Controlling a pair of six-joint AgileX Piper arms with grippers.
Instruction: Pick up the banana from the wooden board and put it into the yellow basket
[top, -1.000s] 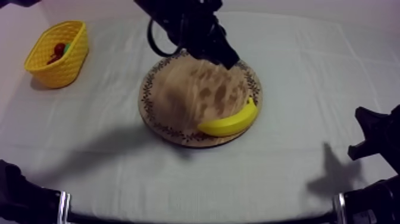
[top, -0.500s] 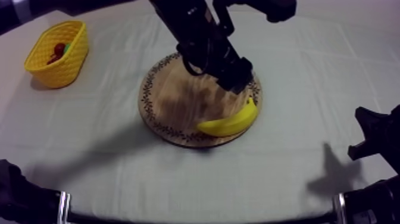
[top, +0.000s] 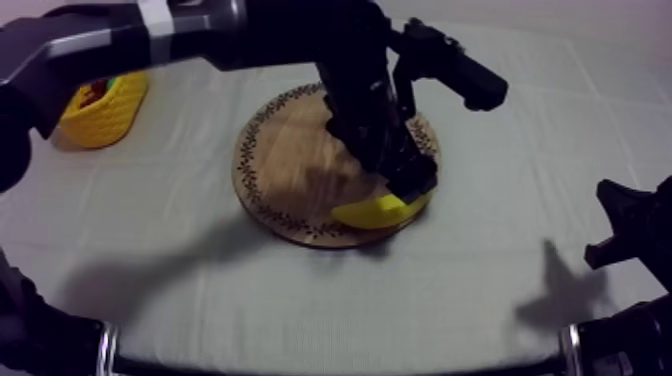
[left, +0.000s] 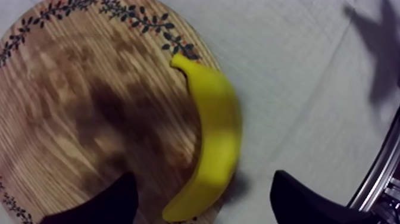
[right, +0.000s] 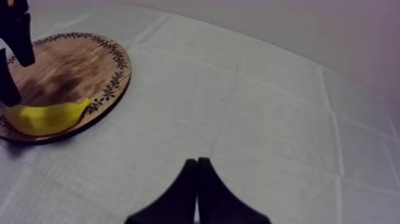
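The yellow banana (top: 372, 211) lies on the near right rim of the round wooden board (top: 285, 165). My left arm reaches in from the upper left, and my left gripper (top: 406, 188) hangs just over the banana. In the left wrist view the left gripper (left: 203, 179) is open, with one black finger (left: 107, 202) over the board and the other beside the banana (left: 211, 131) over the cloth, not touching it. My right gripper (right: 196, 190) is shut on nothing, low at the table's right side (top: 630, 230). The yellow basket (top: 105, 115) stands at the far left, partly hidden by the arm.
Something red and green (top: 97, 92) lies inside the basket. From the right wrist view the board (right: 71, 65) with the banana (right: 47, 116) sits far off across bare cloth. Open cloth lies between the board and the basket.
My left arm has swung down from the board's far side to the banana at its near right rim. The banana and my right arm have not moved.
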